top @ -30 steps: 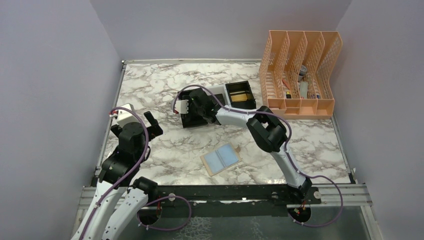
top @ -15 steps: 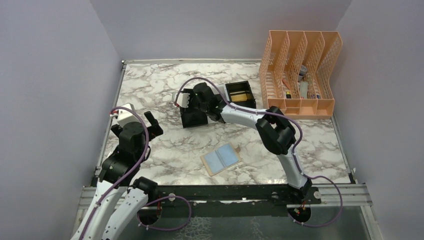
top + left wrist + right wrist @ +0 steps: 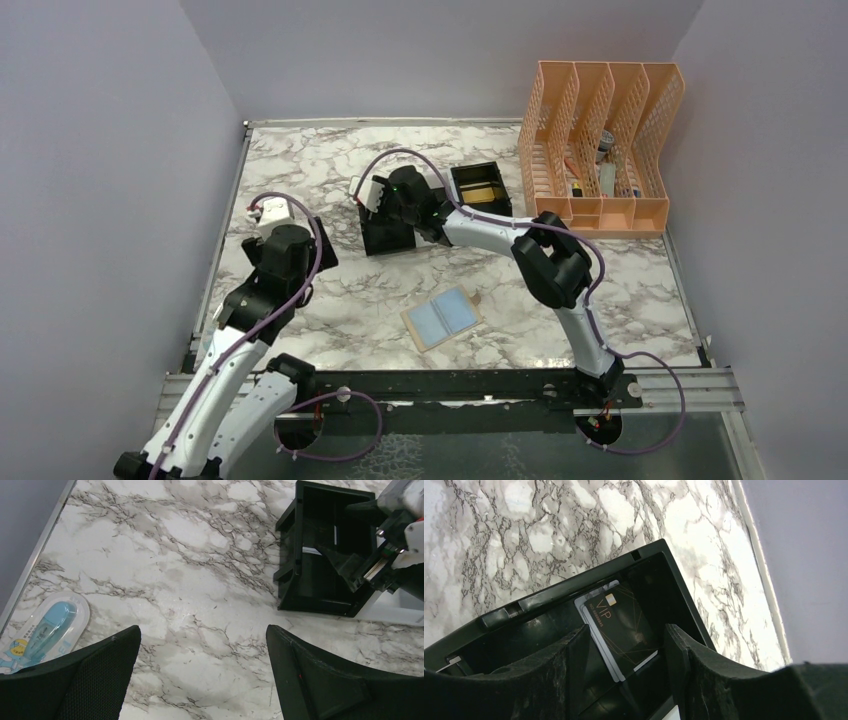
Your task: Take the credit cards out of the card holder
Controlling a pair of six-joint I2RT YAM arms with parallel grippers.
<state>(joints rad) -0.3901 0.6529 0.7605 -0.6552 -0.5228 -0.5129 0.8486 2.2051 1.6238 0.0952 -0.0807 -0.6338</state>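
L gripper (image 3: 202, 635) hangs wide open over the bare marble surface (image 3: 330, 160), nothing btwn its fingers. A blue correction tape in blister pack (image 3: 42, 630) lies on the surface by the finger on that cam's left side. R gripper (image 3: 624, 630) sits at the mouth of a black bin (image 3: 669, 587), jaws partway apart. Inside the bin I see the dark grey card (image 3: 621, 622), "VIP" on its face, lying btwn the fingers w/ a gap on one side, so not pinched. A paler card (image 3: 584, 605) peeks out beneath it. On top cam the card holder (image 3: 442, 318) lies open flat on the surface toward the arm bases, bluish pockets up, well apart from both grippers. A second black bin (image 3: 462, 178) just beside the first holds the gold card (image 3: 480, 196). Peach mesh organizer (image 3: 600, 150) stands in the far right corner.
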